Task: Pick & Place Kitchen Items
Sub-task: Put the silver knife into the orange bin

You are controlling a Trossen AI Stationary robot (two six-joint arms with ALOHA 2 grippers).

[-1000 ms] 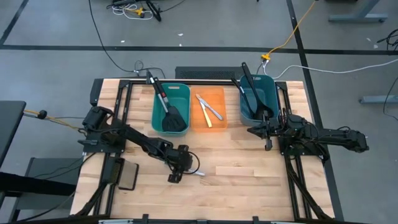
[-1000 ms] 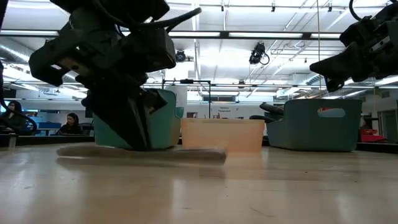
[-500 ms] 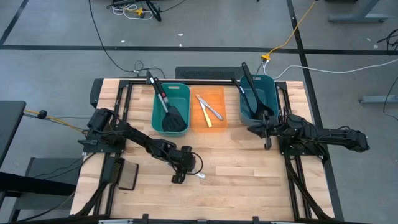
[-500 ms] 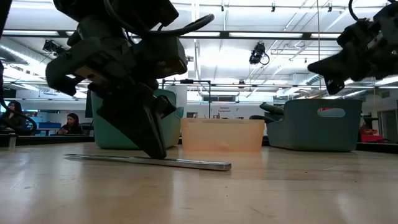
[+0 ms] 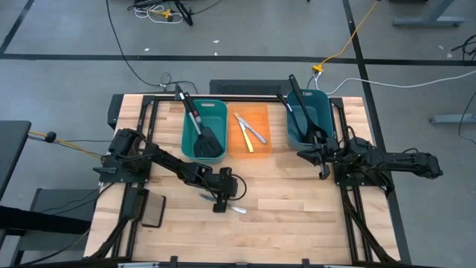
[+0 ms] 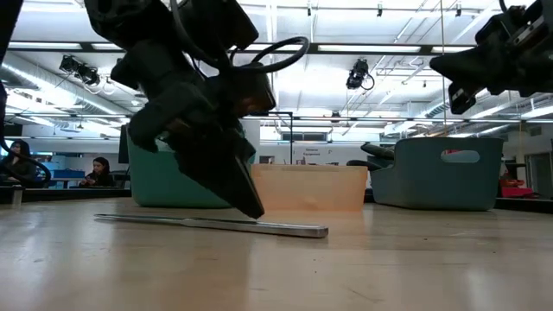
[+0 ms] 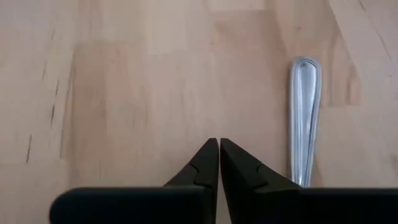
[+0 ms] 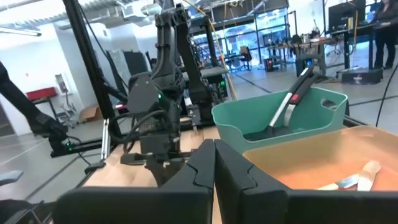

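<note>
A silver knife (image 6: 207, 223) lies flat on the wooden table (image 5: 297, 216), near the middle; its rounded end (image 7: 304, 74) shows in the left wrist view. My left gripper (image 7: 219, 144) is shut with nothing between its fingers. It slants down with its tips at the table right beside the knife (image 5: 236, 210). My right gripper (image 8: 215, 144) is shut and holds nothing; it hangs level in the air in front of the right teal bin (image 5: 309, 117). Black ladles stick out of that bin. The left teal bin (image 5: 204, 128) holds a black slotted spatula. My left gripper comes down slanting with its fingers shut, and the knife's handle (image 7: 302, 168) runs along the outer side of one finger (image 7: 249, 177). Whether that finger touches the knife I cannot tell. The knife lies flat on the table.
An orange bin (image 5: 251, 128) between the two teal ones holds a pale-yellow knife and a silver one. A grey panel with a black rim is at the table's near left. Bare wood stretches along the near edge and the right half.
My left gripper has gone toward the table's right edge and sunk a little, tipping further over. The knife has slid slightly along the table and lies still now. My right gripper has tipped up a little.
</note>
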